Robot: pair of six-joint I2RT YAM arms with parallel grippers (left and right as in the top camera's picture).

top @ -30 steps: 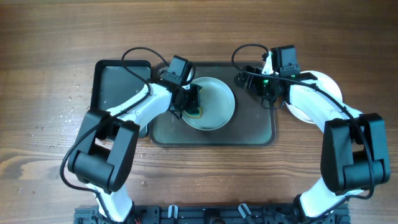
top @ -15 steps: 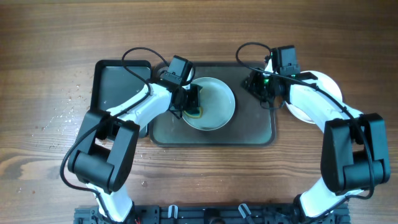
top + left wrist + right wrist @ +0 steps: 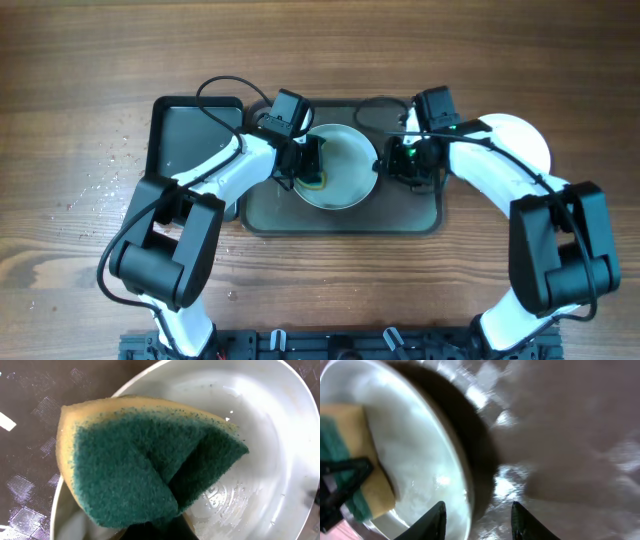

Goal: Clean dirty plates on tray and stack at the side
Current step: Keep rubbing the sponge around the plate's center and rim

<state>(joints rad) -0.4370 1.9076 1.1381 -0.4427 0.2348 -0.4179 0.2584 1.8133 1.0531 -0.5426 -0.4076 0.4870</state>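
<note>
Wooden table (image 3: pixel 80 80) fills the overhead view, with the big brown-grey tray (image 3: pixel 400 215) at its middle and a smaller black tray (image 3: pixel 190 140) touching its left side. One white plate (image 3: pixel 350 150) lies on the big tray, left of centre; a second plate (image 3: pixel 525 140) rests on the table just right of the tray, partly under the right arm. The left gripper (image 3: pixel 312 165) clamps a folded green-and-yellow sponge (image 3: pixel 140 465) over the plate's wet inside. The right gripper (image 3: pixel 479 512) has its fingers apart astride the plate's right rim; whether they pinch it I cannot tell
</note>
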